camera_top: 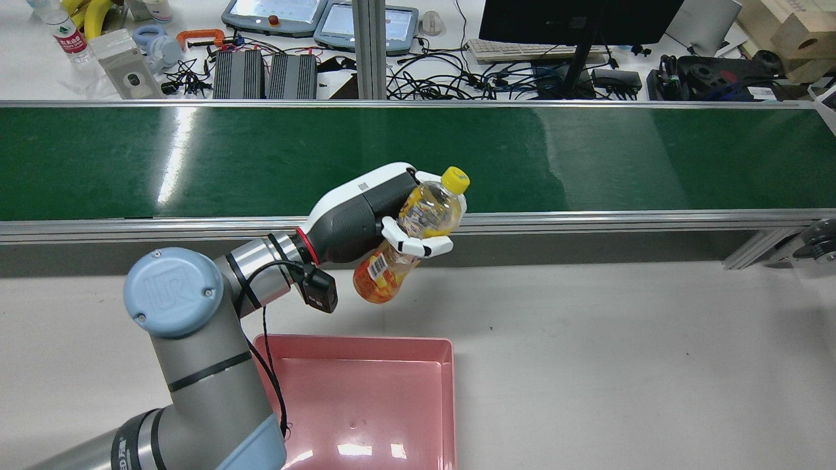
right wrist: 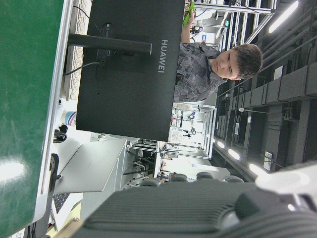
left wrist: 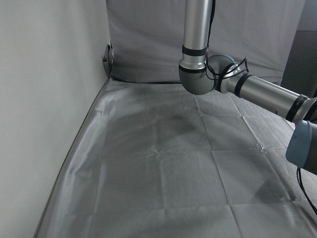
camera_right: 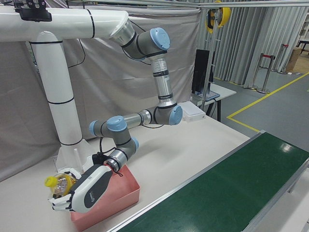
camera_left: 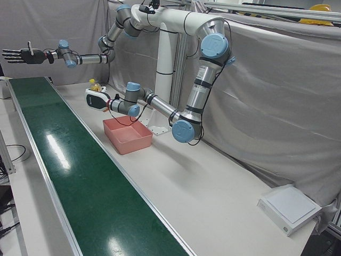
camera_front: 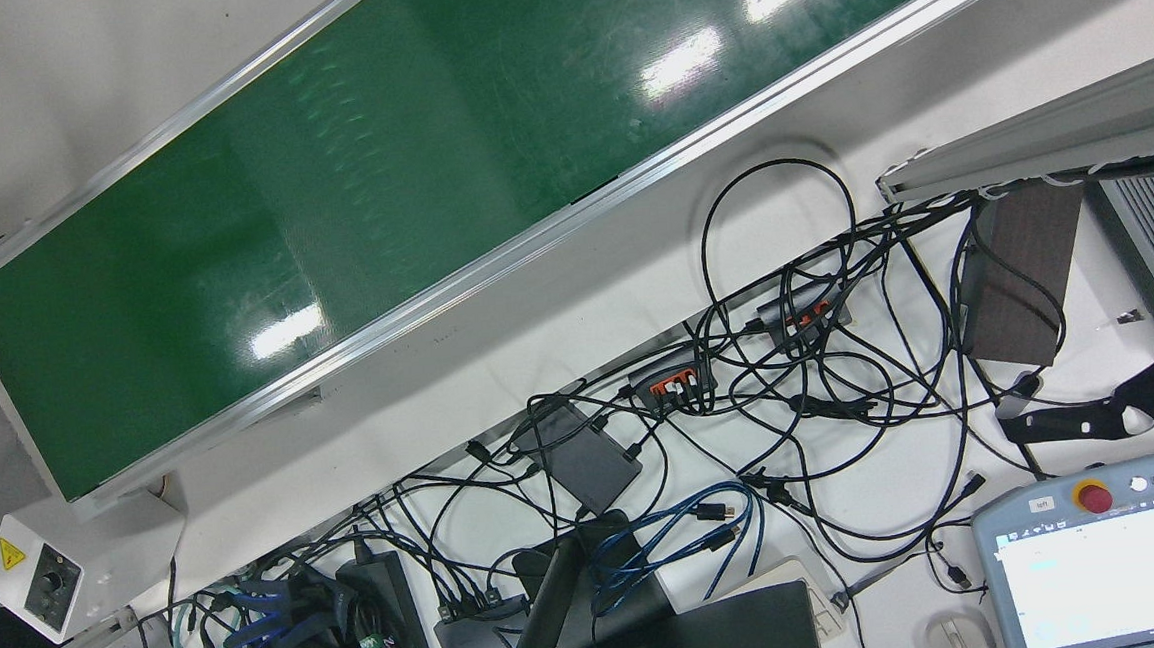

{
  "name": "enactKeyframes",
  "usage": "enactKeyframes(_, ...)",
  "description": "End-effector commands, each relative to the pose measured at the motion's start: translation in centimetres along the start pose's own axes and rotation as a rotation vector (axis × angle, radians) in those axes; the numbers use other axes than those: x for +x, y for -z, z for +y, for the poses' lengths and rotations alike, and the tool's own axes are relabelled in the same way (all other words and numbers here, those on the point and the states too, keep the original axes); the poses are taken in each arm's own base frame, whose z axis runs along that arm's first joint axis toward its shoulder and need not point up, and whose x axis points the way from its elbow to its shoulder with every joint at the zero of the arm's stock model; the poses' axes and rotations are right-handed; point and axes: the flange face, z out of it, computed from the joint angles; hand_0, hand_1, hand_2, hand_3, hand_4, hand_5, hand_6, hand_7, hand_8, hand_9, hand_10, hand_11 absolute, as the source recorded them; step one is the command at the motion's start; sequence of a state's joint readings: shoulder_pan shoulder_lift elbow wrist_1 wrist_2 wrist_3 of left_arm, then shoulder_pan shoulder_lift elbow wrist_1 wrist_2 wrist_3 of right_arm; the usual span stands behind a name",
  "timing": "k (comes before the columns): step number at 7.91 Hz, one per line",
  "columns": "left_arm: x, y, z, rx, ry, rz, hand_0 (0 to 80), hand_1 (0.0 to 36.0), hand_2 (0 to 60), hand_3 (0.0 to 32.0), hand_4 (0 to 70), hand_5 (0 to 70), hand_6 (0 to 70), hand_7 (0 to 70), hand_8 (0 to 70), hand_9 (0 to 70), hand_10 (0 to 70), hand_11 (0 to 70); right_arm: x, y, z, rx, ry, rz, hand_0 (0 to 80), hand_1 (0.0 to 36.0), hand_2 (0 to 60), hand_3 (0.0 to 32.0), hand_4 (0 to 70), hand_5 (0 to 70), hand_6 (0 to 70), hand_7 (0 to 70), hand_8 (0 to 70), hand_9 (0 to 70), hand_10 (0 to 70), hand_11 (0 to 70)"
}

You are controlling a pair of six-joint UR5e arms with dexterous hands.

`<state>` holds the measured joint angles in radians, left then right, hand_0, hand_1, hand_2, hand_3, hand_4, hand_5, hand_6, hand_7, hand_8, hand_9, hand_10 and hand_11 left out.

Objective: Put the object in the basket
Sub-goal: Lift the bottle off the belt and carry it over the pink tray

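**Camera placement: 6 views, 1 station**

The rear view looks forward and down over the pink basket to the green conveyor belt. The front view looks steeply down on the belt and cables. The left-front and right-front views face the station from opposite front corners, sharing basket and belt. The right hand view lies sideways; the left hand view faces grey sheeting.

bright, even overhead light; white glare streaks on the green conveyor belt; soft shadows; right hand view's foreground blurred.
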<state>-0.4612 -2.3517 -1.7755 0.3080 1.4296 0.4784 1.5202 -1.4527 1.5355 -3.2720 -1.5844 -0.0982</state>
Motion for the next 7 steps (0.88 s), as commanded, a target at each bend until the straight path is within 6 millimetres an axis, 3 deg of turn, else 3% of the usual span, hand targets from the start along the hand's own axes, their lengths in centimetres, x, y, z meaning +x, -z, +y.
enactKeyframes(1, -3.0, -1.9, 4.3, -0.039, -0.008, -0.036, 53.5, 22.3, 60.0, 0.0, 47.2, 70.0, 58.8, 70.0, 65.9, 70.0, 70.0, 70.0, 0.0, 0.0, 0.0, 0.0, 0.0, 0.0, 0.0, 0.0, 0.0, 0.0, 0.0, 0.0, 0.0, 0.0, 0.0, 0.0, 0.0, 0.0)
enactKeyframes(2, -3.1, -1.8, 4.3, -0.033, -0.01, -0.039, 53.5, 20.1, 53.6, 0.0, 46.1, 70.0, 55.0, 70.0, 62.9, 70.0, 70.0, 70.0, 0.0, 0.0, 0.0, 0.0, 0.0, 0.0, 0.0, 0.0, 0.0, 0.0, 0.0, 0.0, 0.0, 0.0, 0.0, 0.0, 0.0, 0.0)
enactKeyframes(3, -2.6, -1.6, 3.8, -0.019, -0.016, -0.044, 52.6, 20.5, 60.0, 0.0, 48.4, 70.0, 57.8, 70.0, 65.4, 70.0, 70.0, 70.0, 0.0, 0.0, 0.0, 0.0, 0.0, 0.0, 0.0, 0.0, 0.0, 0.0, 0.0, 0.0, 0.0, 0.0, 0.0, 0.0, 0.0, 0.0)
enactKeyframes(4, -1.8, -1.2, 3.1, -0.012, -0.025, -0.038, 51.1, 19.6, 60.0, 0.0, 47.4, 70.0, 58.2, 70.0, 66.4, 70.0, 70.0, 70.0, 0.0, 0.0, 0.0, 0.0, 0.0, 0.0, 0.0, 0.0, 0.0, 0.0, 0.0, 0.0, 0.0, 0.0, 0.0, 0.0, 0.0, 0.0)
enactKeyframes(5, -1.6, 0.6, 0.4, 0.01, -0.039, -0.036, 50.7, 18.6, 59.8, 0.0, 45.9, 70.0, 57.2, 70.0, 65.7, 70.0, 70.0, 70.0, 0.0, 0.0, 0.0, 0.0, 0.0, 0.0, 0.0, 0.0, 0.0, 0.0, 0.0, 0.0, 0.0, 0.0, 0.0, 0.0, 0.0, 0.0)
enactKeyframes(6, -0.8, 3.1, -3.1, 0.044, -0.061, -0.031, 50.4, 17.3, 54.4, 0.0, 44.8, 70.0, 55.9, 70.0, 63.4, 70.0, 70.0, 70.0, 0.0, 0.0, 0.0, 0.0, 0.0, 0.0, 0.0, 0.0, 0.0, 0.0, 0.0, 0.0, 0.0, 0.0, 0.0, 0.0, 0.0, 0.0)
enactKeyframes(7, 0.5, 4.5, -5.1, 0.036, -0.076, -0.007, 50.2, 16.7, 52.6, 0.0, 45.6, 70.0, 56.1, 70.0, 62.7, 70.0, 70.0, 70.0, 0.0, 0.0, 0.0, 0.0, 0.0, 0.0, 0.0, 0.0, 0.0, 0.0, 0.0, 0.0, 0.0, 0.0, 0.0, 0.0, 0.0, 0.0)
